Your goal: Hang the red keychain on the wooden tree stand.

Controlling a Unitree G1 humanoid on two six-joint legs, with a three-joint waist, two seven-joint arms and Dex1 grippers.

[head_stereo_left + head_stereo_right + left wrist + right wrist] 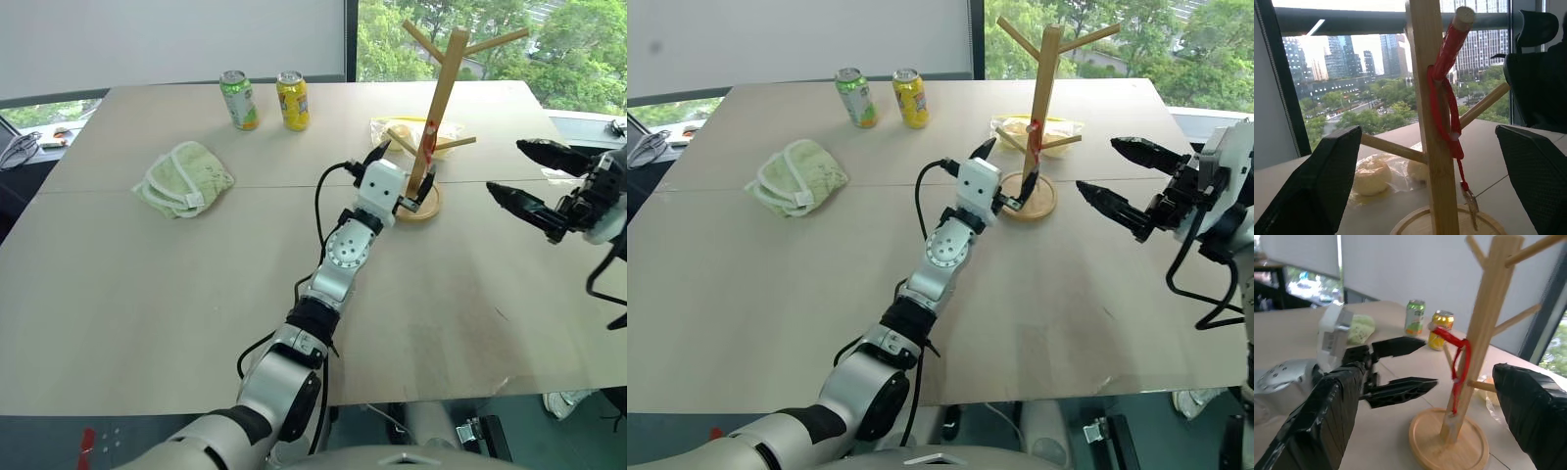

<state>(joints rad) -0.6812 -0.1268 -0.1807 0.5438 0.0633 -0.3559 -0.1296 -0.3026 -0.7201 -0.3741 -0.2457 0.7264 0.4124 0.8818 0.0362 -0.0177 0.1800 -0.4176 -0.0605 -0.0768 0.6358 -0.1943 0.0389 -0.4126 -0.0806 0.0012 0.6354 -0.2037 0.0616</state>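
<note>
Left wrist view shows the red keychain (1445, 105) looped over a peg of the wooden tree stand (1436, 147), its key dangling near the base. The left hand (397, 178) has its fingers apart either side of the pole, gripping nothing. The right hand (534, 181) waits, fingers apart, beside the desk (147, 294). Hanging looks done; next, pull the left hand straight back without snagging the strap

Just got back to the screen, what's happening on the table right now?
The red keychain now hangs on a low peg of the wooden tree stand. The left gripper sits open right beside the pole, holding nothing. The right gripper waits open off to the side, also empty.
</note>
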